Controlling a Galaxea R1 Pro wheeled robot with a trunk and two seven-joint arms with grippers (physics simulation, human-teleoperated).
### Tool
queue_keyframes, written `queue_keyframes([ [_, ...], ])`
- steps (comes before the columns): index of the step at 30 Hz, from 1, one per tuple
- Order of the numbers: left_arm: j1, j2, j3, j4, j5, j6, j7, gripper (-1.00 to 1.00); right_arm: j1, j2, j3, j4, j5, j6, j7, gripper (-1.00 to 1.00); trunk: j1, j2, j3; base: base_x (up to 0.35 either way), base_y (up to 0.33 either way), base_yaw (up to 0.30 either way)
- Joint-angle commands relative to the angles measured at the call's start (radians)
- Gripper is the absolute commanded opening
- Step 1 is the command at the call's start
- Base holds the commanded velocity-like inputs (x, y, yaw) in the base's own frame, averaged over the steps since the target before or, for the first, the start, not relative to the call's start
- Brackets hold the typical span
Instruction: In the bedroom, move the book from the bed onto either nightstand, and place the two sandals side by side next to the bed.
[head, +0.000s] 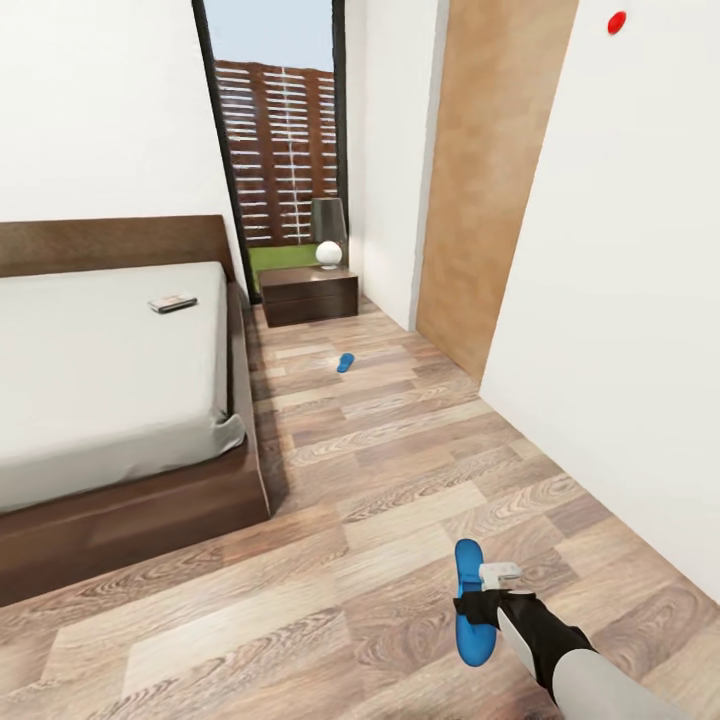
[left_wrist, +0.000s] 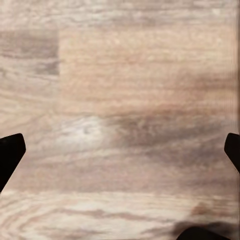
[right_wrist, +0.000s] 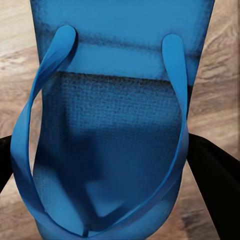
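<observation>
Right gripper (head: 478, 607) was clamped on a blue sandal (head: 468, 601), jaws closed across the sole about midway along, low over the wood floor (head: 400, 480). In the right wrist view the sandal (right_wrist: 112, 150) lay between the two dark fingers (right_wrist: 215, 185), blue straps looping up from the toe end, sole reaching past the fingertips. Whether it touched the floor or hung just above it, could not tell.

Left gripper (left_wrist: 120, 152) was spread wide, one dark fingertip at each edge of the left wrist view, nothing between them, bare floor planks (left_wrist: 125, 100) below.

Second blue sandal (head: 345, 362) lay flat on the floor well ahead of the right gripper, in the aisle between bed and wall, near the nightstand. Well apart from the held one.

Bed (head: 100, 370) sat ahead and left of the right gripper, pale grey mattress, dark brown frame and headboard. Book (head: 172, 302) lay flat on the mattress near its far right edge, by the headboard; cover too small to read.

Nightstand (head: 308, 293) stood beyond the far sandal, just beside the bed's head end, dark brown with a drawer. A lamp (head: 328, 232) with grey shade and white round base stood on top. Tall window (head: 280, 140) behind it showed a slatted fence.
</observation>
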Motion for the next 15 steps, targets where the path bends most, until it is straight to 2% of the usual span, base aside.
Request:
queue_keyframes([
  [1, -0.001, 0.0, 0.0, 0.001, 0.01, -0.004, -0.007, 1.0, 0.0, 0.001, -0.003, -0.002, 0.007, 0.006, 0.005, -1.0, 0.0, 0.0, -0.001, 0.0, 0.0, -0.07],
  [3, -0.001, 0.0, -0.006, 0.001, 0.01, -0.006, -0.007, 1.0, 0.0, 0.002, -0.002, 0.0, 0.008, 0.006, 0.005, -1.0, 0.0, 0.0, -0.001, 0.0, 0.0, -0.051],
  [8, -0.003, 0.0, -0.049, 0.0, 0.011, -0.006, -0.009, 1.0, 0.0, 0.003, -0.002, 0.005, 0.011, 0.005, 0.005, -1.0, 0.0, 0.0, -0.001, 0.0, 0.0, -0.017],
  [15, -0.011, -0.006, -0.063, -0.009, 0.006, 0.009, -0.012, 1.0, 0.0, 0.003, -0.001, 0.006, 0.015, 0.006, 0.005, -1.0, 0.0, 0.0, -0.001, 0.005, 0.0, -0.003],
])
